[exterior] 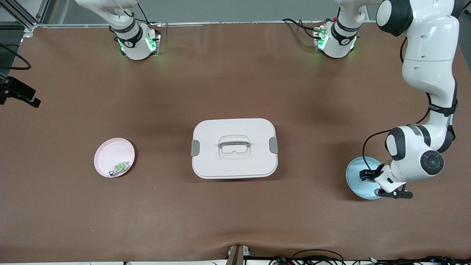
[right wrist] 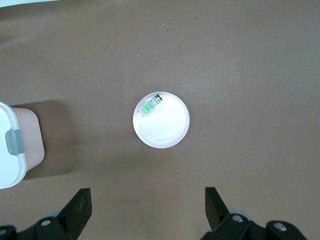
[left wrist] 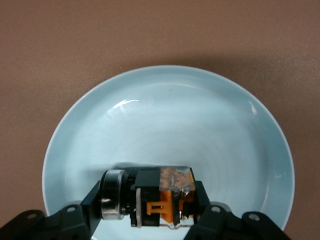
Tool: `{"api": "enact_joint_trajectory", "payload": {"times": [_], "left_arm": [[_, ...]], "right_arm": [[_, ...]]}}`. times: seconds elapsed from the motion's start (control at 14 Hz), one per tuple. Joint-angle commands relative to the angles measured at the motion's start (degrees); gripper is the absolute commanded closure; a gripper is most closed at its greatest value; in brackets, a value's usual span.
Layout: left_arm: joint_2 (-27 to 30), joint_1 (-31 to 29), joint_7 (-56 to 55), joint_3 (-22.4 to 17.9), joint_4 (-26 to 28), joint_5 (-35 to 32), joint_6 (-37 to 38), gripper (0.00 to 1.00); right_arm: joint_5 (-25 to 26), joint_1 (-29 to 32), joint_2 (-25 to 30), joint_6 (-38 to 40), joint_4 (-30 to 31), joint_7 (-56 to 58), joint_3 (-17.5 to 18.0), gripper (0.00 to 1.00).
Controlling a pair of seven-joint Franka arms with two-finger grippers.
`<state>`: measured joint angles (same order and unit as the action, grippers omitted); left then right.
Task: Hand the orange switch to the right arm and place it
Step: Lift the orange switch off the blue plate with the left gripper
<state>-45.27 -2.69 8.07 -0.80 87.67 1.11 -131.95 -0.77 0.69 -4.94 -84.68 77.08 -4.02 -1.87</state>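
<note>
Pink dish (exterior: 106,152): round, shallow, glossy, toward the right arm's end of the table; a small silvery part with a green face (exterior: 120,168) lies in it against the rim nearest the front camera.
Right gripper (right wrist: 148,210): high over the table above the pink dish, fingers spread wide with nothing between them; this arm waits.
White box (exterior: 234,148): rounded rectangle at the table's middle, smooth lid on, with a grey clasp at each short end and a clear handle (exterior: 234,144) on top.
Blue plate (left wrist: 210,115): round, glazed, pale blue, at the left arm's end of the table.
Orange switch (left wrist: 162,197): black blocky body with an orange face and a metal ring at one end, inside the blue plate.
Left gripper (left wrist: 148,205): down in the blue plate, fingers pinching the orange switch from both sides.
Table (exterior: 235,84): covered by a matte brown mat, slightly rippled at the near edge; cables trail along that edge.
</note>
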Motion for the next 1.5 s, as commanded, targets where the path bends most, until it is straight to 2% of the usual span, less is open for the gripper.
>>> {"api": "enact_joint_trajectory", "payload": {"times": [0.0,0.64,1.0,1.22,1.43], "left_arm": [[2.4,0.1,-3.5,0.4,0.5,0.7,1.4,0.73],[13.3,0.3,-21.6,1.7,0.0,1.0,14.9,0.73],[17.7,0.1,-31.0,3.8,-0.1,5.8,19.7,0.73],[19.5,0.0,-45.9,4.3,-0.2,13.4,20.2,0.73],[21.6,0.0,-51.2,6.2,-0.1,16.7,21.8,0.73]], "right_arm": [[-0.5,0.5,0.5,0.0,0.0,0.0,0.4,0.0],[-0.4,-0.3,0.5,-0.4,0.0,-0.5,0.5,0.0],[0.0,-0.3,0.5,-0.2,0.0,0.3,0.5,0.0],[0.2,-0.3,0.5,0.0,0.0,0.6,0.5,0.0],[0.2,-0.3,0.6,0.3,0.0,2.3,0.5,0.0]]}}
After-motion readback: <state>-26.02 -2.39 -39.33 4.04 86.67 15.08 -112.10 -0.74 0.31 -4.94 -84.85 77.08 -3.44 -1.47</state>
